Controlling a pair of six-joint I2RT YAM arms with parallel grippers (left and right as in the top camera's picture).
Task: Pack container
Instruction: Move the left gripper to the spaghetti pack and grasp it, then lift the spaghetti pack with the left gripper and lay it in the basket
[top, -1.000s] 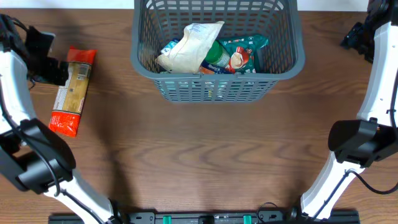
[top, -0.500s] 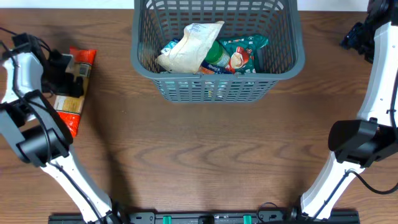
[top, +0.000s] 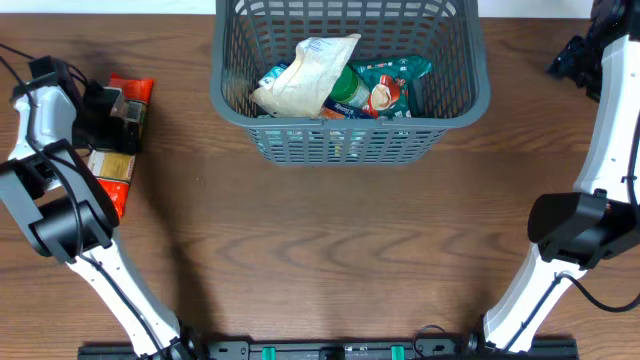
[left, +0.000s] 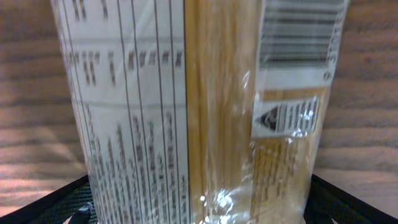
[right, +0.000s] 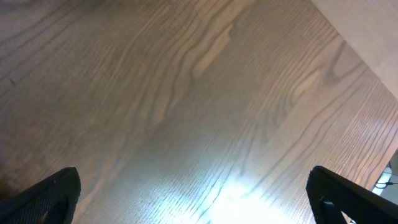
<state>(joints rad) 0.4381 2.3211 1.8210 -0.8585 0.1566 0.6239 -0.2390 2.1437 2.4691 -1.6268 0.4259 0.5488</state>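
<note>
At the middle of the far edge of the surface (top: 330, 240): dark grey basket (top: 350, 142), upright, with slotted walls and a thick rim, partly cut off by the top of the overhead view. Inside, a white pouch (top: 305, 75) lying slantwise on top, a green packet (top: 392, 85) to its right, a blue-and-white packet (top: 270, 80) peeking out at its left. Well apart from the basket, by the left edge: long pasta packet (top: 112, 165) with orange-red ends, flat on the wood, lengthwise from far to near. Over the far half of that packet, left pincer (top: 120, 110), pointing down, spread wide. Seen from the left wrist, black fingers (left: 351, 199) just outside each long side of the clear wrapper, printed label and barcode facing up. Cannot tell whether touching the wrapper. At the far right corner, right pincer (right: 199, 199) above bare wood, spread open, gripping nothing, well apart from the basket
</note>
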